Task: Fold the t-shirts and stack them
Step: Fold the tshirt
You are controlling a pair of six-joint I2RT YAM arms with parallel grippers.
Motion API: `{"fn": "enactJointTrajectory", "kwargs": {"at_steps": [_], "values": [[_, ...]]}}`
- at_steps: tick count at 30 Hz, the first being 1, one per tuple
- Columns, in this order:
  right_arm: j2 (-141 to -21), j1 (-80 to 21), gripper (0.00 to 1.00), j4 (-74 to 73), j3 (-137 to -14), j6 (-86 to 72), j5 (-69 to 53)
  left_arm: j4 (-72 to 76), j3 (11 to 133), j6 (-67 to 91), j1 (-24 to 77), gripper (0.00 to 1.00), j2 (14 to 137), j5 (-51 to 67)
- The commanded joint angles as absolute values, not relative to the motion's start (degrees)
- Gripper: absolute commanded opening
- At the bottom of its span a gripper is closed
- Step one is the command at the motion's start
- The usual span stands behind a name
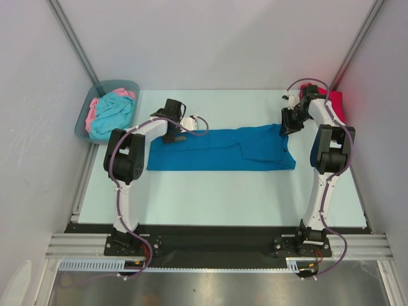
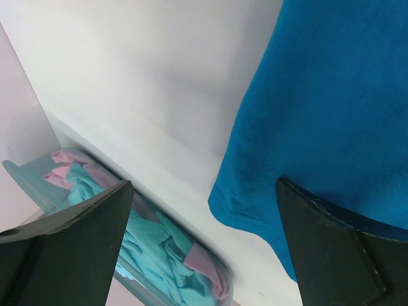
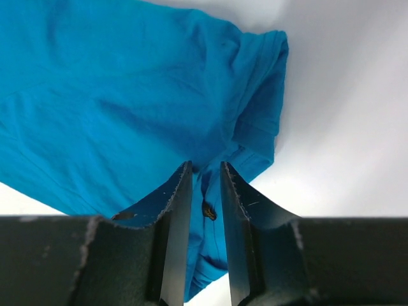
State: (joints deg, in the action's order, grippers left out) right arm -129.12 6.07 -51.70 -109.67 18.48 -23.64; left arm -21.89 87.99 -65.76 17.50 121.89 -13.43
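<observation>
Right claw (image 3: 205, 210) nearly together on the blue t-shirt's (image 1: 217, 149) edge, cloth folded long; left claw (image 2: 204, 248) wide apart.

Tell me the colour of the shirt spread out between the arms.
Deep blue t-shirt; clearest in the top external view.

shirt (image 1: 220, 150) mid-table, bin (image 1: 85, 121) far left

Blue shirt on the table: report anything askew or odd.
The blue shirt lies as a long folded strip, but its right end is uneven: a bunched flap doubles over there, by the right gripper, whose narrowed jaws straddle the cloth.
</observation>
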Motion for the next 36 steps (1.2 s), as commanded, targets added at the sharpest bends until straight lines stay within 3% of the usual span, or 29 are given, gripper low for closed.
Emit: {"fn": "enactJointTrajectory", "kwargs": {"at_steps": [1,24,30,32,36], "values": [[-128.2,6.8,0.29,-50.8,-110.0,18.6,-24.3,-20.4,89.6,-64.2,18.1,1.0,121.8,-13.6],[-129.6,6.4,0.24,-51.0,-106.4,19.7,-24.5,-19.2,89.8,-64.2,18.4,1.0,122.0,-14.0],[-129.4,6.4,0.1,-49.6,-103.7,19.7,-24.6,-19.0,89.6,-64.3,18.6,1.0,121.8,-14.1],[-129.0,6.5,0.02,-49.7,-103.7,19.9,-24.5,-18.9,89.5,-64.4,18.6,1.0,121.7,-14.2],[-128.0,6.5,0.0,-49.8,-104.2,20.0,-24.1,-18.7,89.4,-64.7,18.6,1.0,121.6,-14.3]]}}
